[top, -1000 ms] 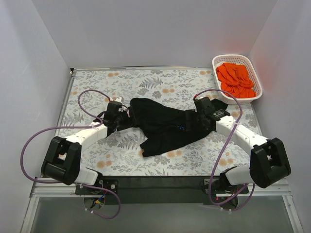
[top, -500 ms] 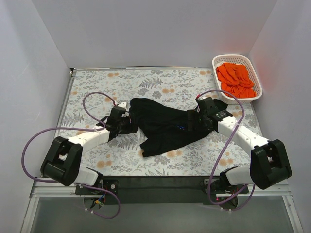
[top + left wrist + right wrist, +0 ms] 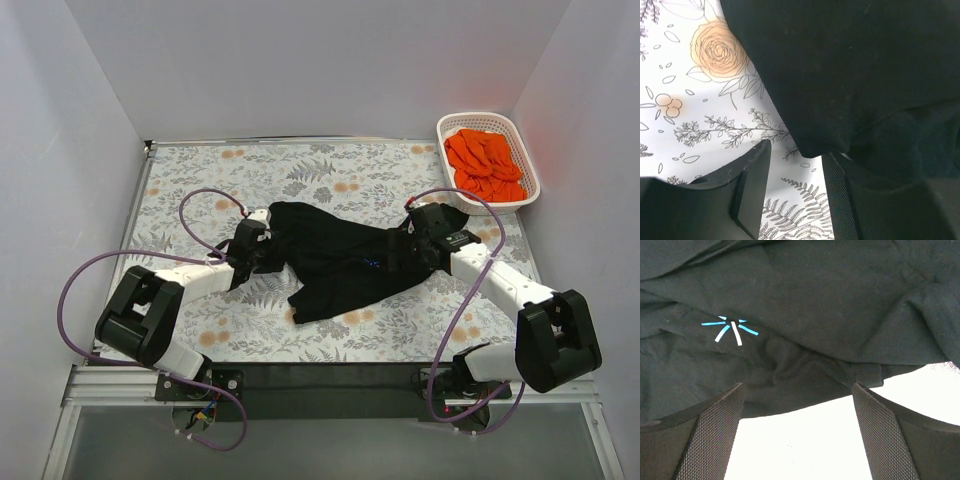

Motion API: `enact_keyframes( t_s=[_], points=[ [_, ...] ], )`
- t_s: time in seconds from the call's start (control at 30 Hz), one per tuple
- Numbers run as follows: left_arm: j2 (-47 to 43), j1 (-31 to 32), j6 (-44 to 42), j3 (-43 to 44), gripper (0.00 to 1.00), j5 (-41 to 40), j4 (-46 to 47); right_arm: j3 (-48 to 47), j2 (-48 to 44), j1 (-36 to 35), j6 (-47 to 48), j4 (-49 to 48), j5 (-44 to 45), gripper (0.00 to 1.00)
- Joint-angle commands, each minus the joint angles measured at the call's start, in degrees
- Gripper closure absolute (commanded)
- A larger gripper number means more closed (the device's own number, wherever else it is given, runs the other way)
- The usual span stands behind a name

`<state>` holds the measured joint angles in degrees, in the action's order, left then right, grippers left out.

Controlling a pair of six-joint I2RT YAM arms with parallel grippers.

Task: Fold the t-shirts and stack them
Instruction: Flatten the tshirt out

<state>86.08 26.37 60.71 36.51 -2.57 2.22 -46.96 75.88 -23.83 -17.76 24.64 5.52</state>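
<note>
A black t-shirt (image 3: 335, 255) lies crumpled across the middle of the flowered table. My left gripper (image 3: 262, 252) is open at its left edge; in the left wrist view (image 3: 796, 150) a black cloth corner (image 3: 815, 145) hangs just ahead of the open jaws, over bare cloth pattern. My right gripper (image 3: 398, 252) is open at the shirt's right end; in the right wrist view (image 3: 797, 390) the shirt's hem (image 3: 805, 385) lies between and just ahead of the fingers, with the pale-blue starburst logo (image 3: 730, 329) beyond. Orange t-shirts (image 3: 485, 163) fill the basket.
A white lattice basket (image 3: 528, 196) stands at the back right corner. White walls close in the table (image 3: 200, 180) on the left, back and right. Purple cables loop over both arms.
My left gripper has moved down toward the table at the shirt's left edge. My right gripper has barely moved. The shirt has not visibly moved.
</note>
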Motion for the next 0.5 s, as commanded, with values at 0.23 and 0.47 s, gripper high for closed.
enact_keyframes(
  t_s=[0.23,0.47],
  points=[
    [0.7,0.3,1.8,0.8,0.59,-3.4,7.4,0.5,-1.7,1.1,0.4,-1.5,-0.7,0.22],
    [3.6,0.3,2.3,1.6,0.8,-3.2,8.9,1.8,-0.8,1.7,0.1,-2.4,-0.6,0.22]
  ],
)
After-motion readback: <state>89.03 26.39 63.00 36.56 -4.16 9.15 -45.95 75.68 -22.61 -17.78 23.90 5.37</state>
